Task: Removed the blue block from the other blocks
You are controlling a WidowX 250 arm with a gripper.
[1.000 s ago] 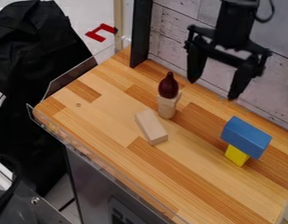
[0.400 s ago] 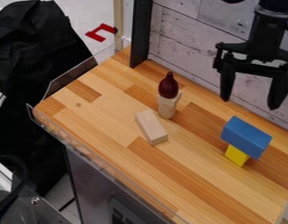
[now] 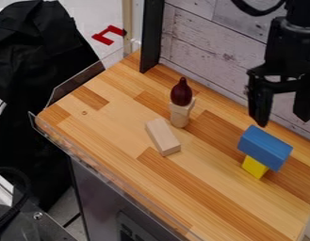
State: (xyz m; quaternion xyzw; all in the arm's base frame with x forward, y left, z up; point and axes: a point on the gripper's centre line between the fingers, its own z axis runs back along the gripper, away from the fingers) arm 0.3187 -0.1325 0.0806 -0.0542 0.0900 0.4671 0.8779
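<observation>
Here, blue block point(image 3: 265, 147) just below gripper point(image 3: 287, 119), its fingers spread, apart from it

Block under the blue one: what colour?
Yellow; it shows best in the camera view, below the blue block.

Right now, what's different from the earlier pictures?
The end effector has moved rightward and lower in the view, over to the blue block. It has taken hold of nothing. The blue block, yellow block and pale block stayed put.
</observation>
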